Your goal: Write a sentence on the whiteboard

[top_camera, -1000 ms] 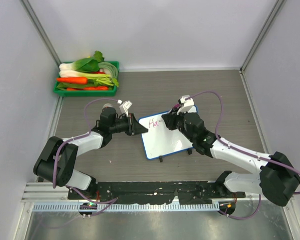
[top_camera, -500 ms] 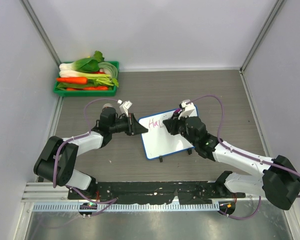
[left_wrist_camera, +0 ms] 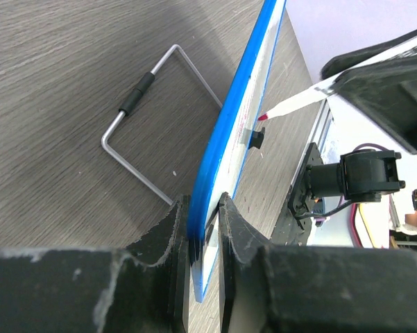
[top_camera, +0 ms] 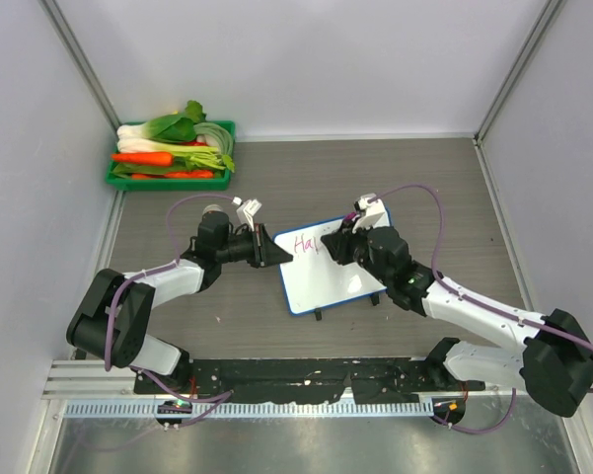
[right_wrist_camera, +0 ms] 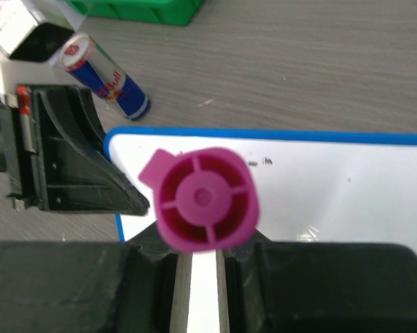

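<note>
The whiteboard (top_camera: 328, 281), white with a blue rim, sits tilted at the middle of the table. My left gripper (top_camera: 276, 252) is shut on its left edge, and the left wrist view shows the blue rim (left_wrist_camera: 237, 128) pinched between my left gripper (left_wrist_camera: 203, 222) jaws. The sentence (top_camera: 304, 242) is a few pink letters at the board's upper left. My right gripper (top_camera: 347, 243) is shut on a white marker (top_camera: 363, 205), whose pink cap end (right_wrist_camera: 202, 198) stands above my right gripper (right_wrist_camera: 200, 267). The marker tip (left_wrist_camera: 264, 116) is just off the board face (right_wrist_camera: 319, 187).
A green tray (top_camera: 118, 180) of vegetables sits at the back left corner. A blue and silver drink can (right_wrist_camera: 105, 75) lies near the left arm. A bent wire stand (left_wrist_camera: 146, 132) lies on the table behind the board. Grey walls close in both sides.
My right gripper has shifted slightly toward me over the board with the marker, and another pink stroke has appeared after the first letters. The left arm has not moved.
</note>
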